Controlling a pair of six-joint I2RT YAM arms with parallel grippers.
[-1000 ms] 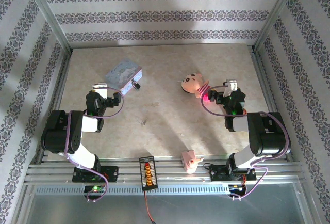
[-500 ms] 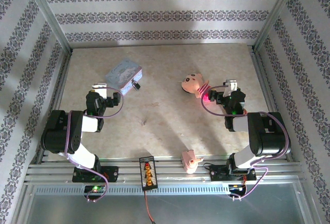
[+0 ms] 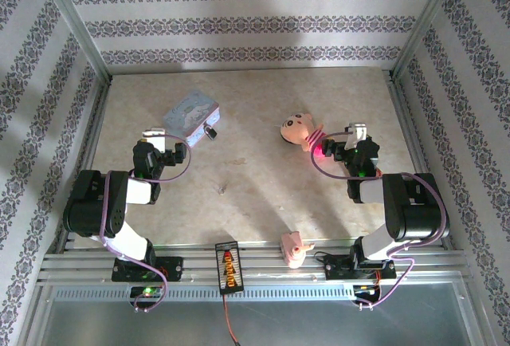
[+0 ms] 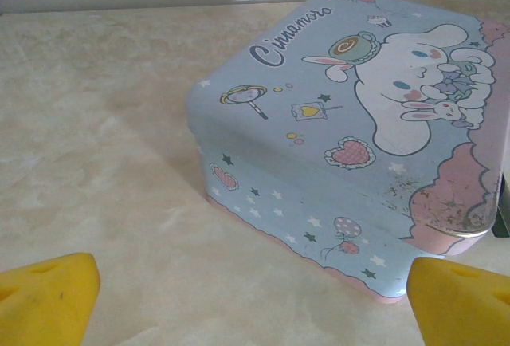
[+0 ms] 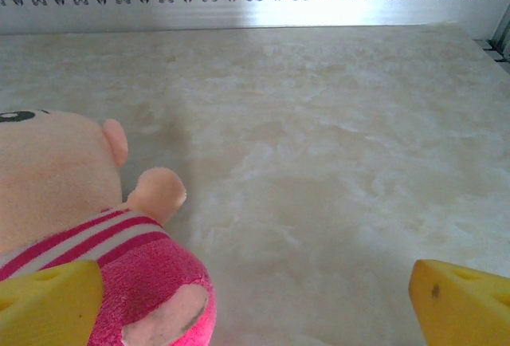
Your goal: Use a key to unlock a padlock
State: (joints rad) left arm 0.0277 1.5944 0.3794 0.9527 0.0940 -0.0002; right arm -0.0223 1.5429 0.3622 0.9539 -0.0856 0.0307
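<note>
Left of centre in my overhead view, the tiny dark padlock with its small silvery metal part (image 3: pixel 210 132) sits on the pale marbled table top (image 3: pixel 255 186), at the lower right corner of the pale blue rectangular printed tin (image 3: pixel 191 115). It is either touching the tin or just beside it; I cannot tell which. It lies up and to the right of my left gripper (image 3: pixel 177 148), which is the nearer one. That gripper points at the tin's side rather than at the lock, so I judge the next move needs a swing rightward. The lock is too small for me to read its long axis or where its shackle points.

On the left wrist camera the yellow fingers (image 4: pixel 48 298) stand wide apart, with nothing between them and the tin (image 4: pixel 351 139) ahead. My right gripper (image 3: pixel 333 149) is also spread wide and empty, well apart from the lock, with the pink soft doll in a striped top (image 5: pixel 72 202) at its left finger.
</note>
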